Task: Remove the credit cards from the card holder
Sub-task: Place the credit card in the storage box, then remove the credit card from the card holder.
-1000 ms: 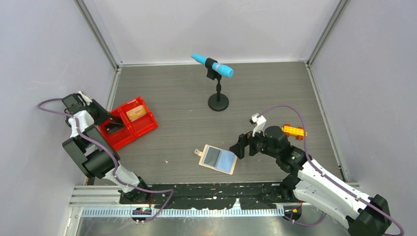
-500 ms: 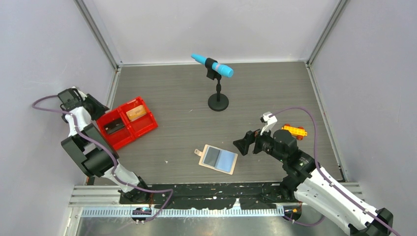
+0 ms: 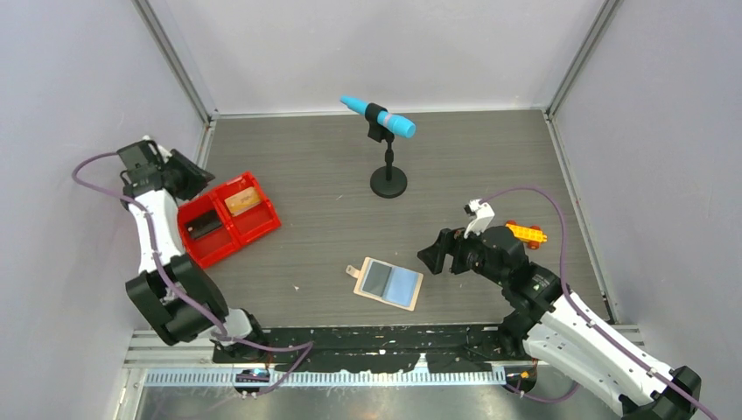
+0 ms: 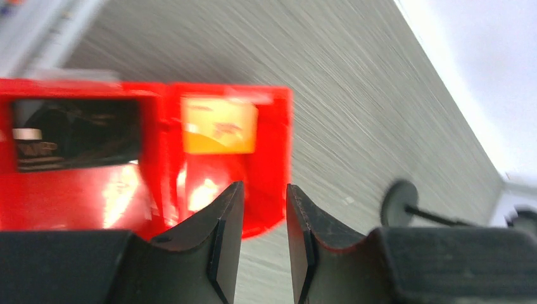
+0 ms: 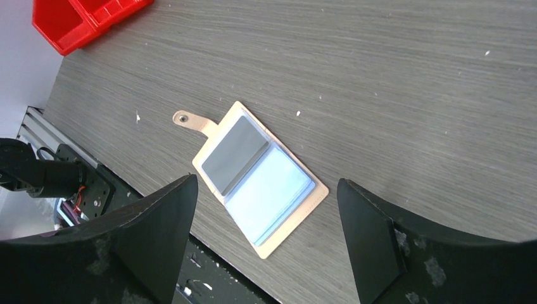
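Card holder: tan, lying open and flat on the surface, lower centre of the top view, its grey and pale blue sleeves facing up and its tab at the upper left. Credit cards: a tan-orange card in the right compartment of the red tray at centre left, and a dark card in the left compartment. Left pincer: above the tray's far edge, fingers only slightly spread, nothing between them. Right pincer: widely spread, raised to the right of the card holder, empty. Also present: blue microphone on a stand at upper centre; orange toy brick car at centre right.
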Robot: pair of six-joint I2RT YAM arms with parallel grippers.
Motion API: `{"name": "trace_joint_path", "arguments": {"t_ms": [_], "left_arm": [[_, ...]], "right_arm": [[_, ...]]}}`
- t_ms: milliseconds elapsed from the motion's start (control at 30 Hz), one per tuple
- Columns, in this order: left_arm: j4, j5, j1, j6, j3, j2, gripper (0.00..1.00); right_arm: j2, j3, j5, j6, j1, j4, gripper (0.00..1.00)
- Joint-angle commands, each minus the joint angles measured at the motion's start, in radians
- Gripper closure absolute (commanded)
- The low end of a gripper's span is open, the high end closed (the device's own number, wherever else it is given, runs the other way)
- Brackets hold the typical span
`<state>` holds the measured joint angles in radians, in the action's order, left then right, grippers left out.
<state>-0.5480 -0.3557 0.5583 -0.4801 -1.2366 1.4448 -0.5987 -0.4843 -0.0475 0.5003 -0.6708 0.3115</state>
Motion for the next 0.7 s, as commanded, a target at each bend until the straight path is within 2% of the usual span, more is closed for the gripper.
{"name": "trace_joint_path", "arguments": {"t_ms": [0,100,333,533,667], "left_arm": [[-0.043,-0.136,-0.114,-0.032,0.071,-0.11,0.67],[-0.025,-0.156,-0.234,-0.045,0.141,-0.18,0.67],[-0.015,-0.122,-0.59,-0.05,0.289,-0.291,0.66],[0.033,-0.096,-0.856,-0.058,0.386,-0.334,0.65],[0.104,-0.09,-0.994,-0.085,0.469,-0.339,0.63]], "right_arm": [[-0.008,-0.026,-0.011,0.046,0.004,0.023,0.14],[-0.004,-0.012,-0.014,0.055,0.004,0.031,0.17],[0.011,0.007,-0.034,0.067,0.004,0.05,0.23],[0.01,0.026,-0.045,0.086,0.003,0.062,0.26],[0.009,0.047,-0.05,0.105,0.003,0.068,0.29]]}}
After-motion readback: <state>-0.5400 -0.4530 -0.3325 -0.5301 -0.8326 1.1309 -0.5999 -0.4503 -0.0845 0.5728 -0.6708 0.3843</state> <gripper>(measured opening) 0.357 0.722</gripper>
